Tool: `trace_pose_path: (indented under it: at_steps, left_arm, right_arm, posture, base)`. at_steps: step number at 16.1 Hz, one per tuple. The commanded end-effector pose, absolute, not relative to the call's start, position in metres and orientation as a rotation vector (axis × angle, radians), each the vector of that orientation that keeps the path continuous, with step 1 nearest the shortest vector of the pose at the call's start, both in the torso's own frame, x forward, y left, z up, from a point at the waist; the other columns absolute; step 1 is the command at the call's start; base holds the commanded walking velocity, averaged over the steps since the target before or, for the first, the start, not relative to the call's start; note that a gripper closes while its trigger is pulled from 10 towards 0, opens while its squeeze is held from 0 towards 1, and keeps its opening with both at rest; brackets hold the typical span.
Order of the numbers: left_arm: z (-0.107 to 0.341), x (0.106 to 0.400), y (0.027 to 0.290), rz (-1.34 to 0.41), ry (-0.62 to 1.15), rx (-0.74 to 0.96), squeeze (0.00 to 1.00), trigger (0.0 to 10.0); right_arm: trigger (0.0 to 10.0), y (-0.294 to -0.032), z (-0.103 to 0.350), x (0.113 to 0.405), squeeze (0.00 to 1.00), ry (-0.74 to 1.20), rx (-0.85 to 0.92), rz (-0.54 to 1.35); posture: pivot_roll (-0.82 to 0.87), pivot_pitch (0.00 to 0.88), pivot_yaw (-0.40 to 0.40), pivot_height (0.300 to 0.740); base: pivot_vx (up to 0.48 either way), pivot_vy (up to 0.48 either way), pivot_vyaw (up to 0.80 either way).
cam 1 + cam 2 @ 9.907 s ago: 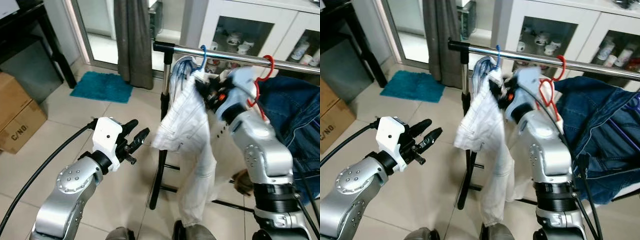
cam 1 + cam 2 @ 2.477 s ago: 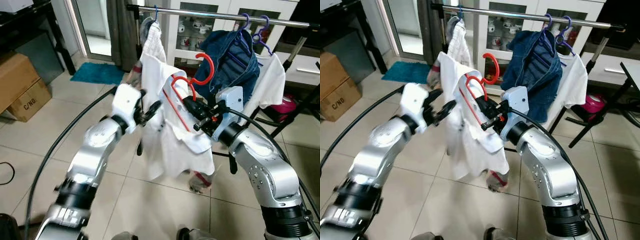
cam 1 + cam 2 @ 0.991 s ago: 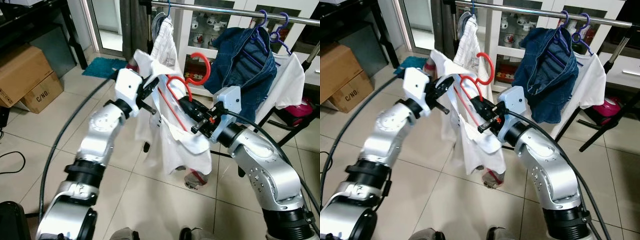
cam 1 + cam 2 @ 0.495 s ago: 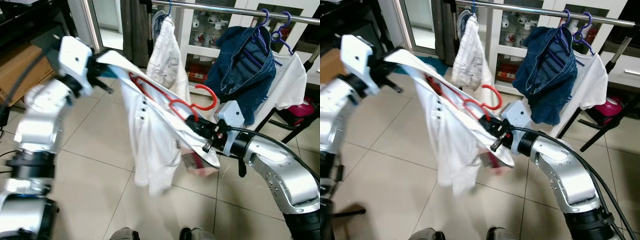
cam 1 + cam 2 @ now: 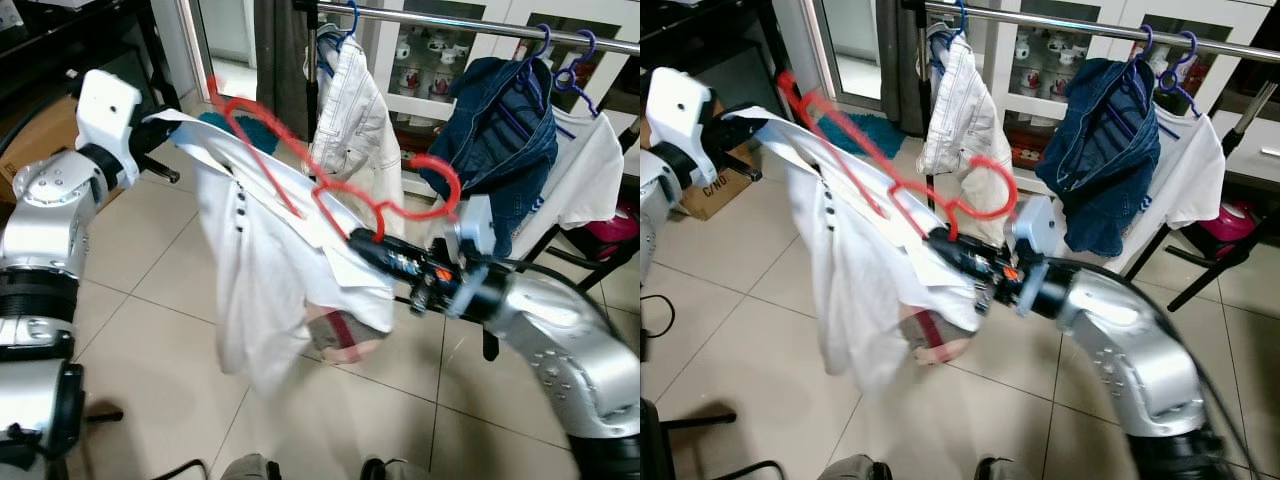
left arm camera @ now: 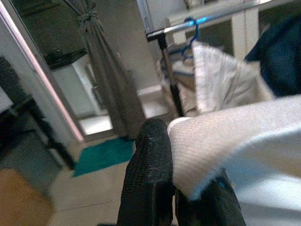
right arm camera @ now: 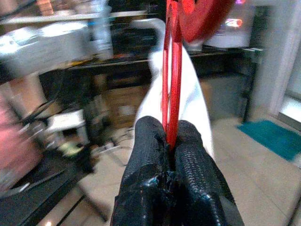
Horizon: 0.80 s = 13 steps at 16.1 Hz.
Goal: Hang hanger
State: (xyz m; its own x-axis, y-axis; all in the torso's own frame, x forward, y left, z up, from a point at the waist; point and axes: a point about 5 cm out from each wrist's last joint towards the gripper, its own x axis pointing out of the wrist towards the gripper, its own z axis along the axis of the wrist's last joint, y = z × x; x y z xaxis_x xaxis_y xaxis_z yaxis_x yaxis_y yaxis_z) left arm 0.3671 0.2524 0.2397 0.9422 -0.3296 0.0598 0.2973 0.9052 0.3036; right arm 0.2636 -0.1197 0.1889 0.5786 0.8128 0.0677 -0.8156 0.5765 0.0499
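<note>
Right wrist view: right gripper (image 7: 169,146) is pinching the red hanger (image 5: 330,190), fingers clenched on its wire, while left gripper (image 6: 171,188) is gripping the white shirt (image 5: 270,290) edge, stretching it mid-air, well short of the rail (image 5: 480,25). Undressing step imo; next it needs hook up onto rail.

Open stretch of rail (image 5: 430,20) between white trousers (image 5: 352,110) and denim jacket (image 5: 500,125) — reachable from the front. Stretched white shirt (image 5: 270,270) and red hanger (image 5: 330,190) barred the lower approach.

Pale tiled floor (image 5: 150,300), white glass-front cabinet (image 5: 430,60) — teal mat (image 5: 865,130) beside grey curtain (image 5: 280,50).
</note>
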Motion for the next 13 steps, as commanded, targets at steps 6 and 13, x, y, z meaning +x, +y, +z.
trace_pose_path:
  at_steps: [6,13]
  left_arm:
    - [0.196,0.32,0.153,-0.689,-0.078,0.182,0.0,0.0]
    - [0.173,0.283,0.153,-0.513,-0.02,0.038,0.0,0.0]
  right_arm:
    - [0.0,-0.148,0.194,0.308,0.0,-0.116,0.39,0.233]
    - [0.0,-0.142,0.18,0.305,0.0,-0.067,0.281,0.196]
  posture:
    - [-0.09,0.055,0.038,0.74]
    - [-0.07,0.051,0.047,0.74]
  base:
    - [0.0,0.0,0.0]
    - [0.0,0.0,0.0]
